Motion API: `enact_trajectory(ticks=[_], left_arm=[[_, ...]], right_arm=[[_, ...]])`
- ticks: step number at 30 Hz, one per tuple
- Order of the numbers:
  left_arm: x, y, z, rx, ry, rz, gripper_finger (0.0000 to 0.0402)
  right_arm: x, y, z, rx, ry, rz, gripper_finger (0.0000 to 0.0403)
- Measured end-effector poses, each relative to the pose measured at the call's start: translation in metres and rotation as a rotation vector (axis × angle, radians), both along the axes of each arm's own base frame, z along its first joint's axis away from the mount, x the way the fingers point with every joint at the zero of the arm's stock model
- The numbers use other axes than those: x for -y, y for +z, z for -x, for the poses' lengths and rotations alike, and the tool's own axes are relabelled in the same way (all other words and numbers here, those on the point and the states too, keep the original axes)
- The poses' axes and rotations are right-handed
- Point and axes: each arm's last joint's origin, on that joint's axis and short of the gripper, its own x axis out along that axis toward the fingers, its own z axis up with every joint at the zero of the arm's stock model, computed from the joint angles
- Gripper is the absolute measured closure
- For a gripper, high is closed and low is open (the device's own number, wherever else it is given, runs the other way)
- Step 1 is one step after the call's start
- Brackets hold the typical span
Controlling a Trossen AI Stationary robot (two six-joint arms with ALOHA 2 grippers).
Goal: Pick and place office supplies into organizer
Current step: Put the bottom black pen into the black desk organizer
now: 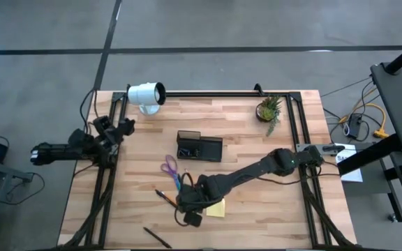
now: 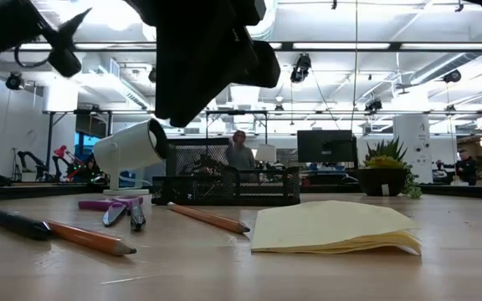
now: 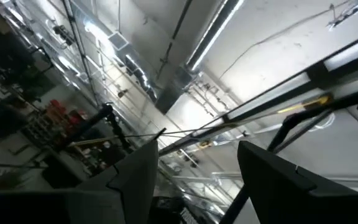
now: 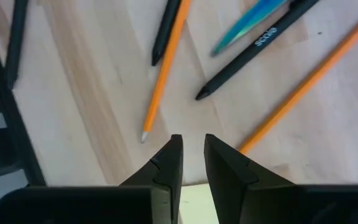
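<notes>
**Right gripper low over pens, organizer apart**

While the black mesh organizer (image 1: 199,147) sits mid-table, its contents can't be told. Purple-handled scissors (image 1: 170,169), thin orange pencils (image 4: 164,70) and a dark pen (image 4: 257,50) lie loose on the pale wood table (image 1: 257,209), beside a square yellow sticky pad (image 2: 333,226). Right gripper (image 4: 191,155) hangs low over them, jaws narrow, holding nothing. Left gripper (image 3: 194,174) waits at the table's left edge, tilted up, jaws half open.

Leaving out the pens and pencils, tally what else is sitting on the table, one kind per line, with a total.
Scissors: 1
Sticky-note pad: 1
Organizer: 1
White lamp: 1
Potted plant: 1
Total: 5
</notes>
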Motion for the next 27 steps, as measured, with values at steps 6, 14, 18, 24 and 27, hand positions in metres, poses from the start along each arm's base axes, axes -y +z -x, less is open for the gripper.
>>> enact_trajectory(ticks=[6,14,18,24,27], left_arm=[[0.001,0.017,0.001,-0.070,0.027,-0.116,0.0194],[0.011,0.039,0.005,-0.860,-0.283,-0.495,0.0194],[0.017,0.048,0.006,-0.888,-0.537,-0.508,0.0195],[0.022,0.033,0.012,-1.036,-0.699,-0.514,0.0230],[0.025,0.032,0.013,-1.024,-0.758,-0.518,0.0261]], right_arm=[[-0.001,0.000,0.000,0.000,-0.011,-0.005,0.0344],[-0.006,0.000,0.002,-0.002,-0.048,-0.022,0.0344],[-0.006,0.000,0.002,0.002,-0.026,-0.011,0.0344],[0.003,0.001,-0.001,0.039,-0.115,0.068,0.0344],[0.006,0.001,-0.002,0.052,-0.196,0.077,0.0344]])
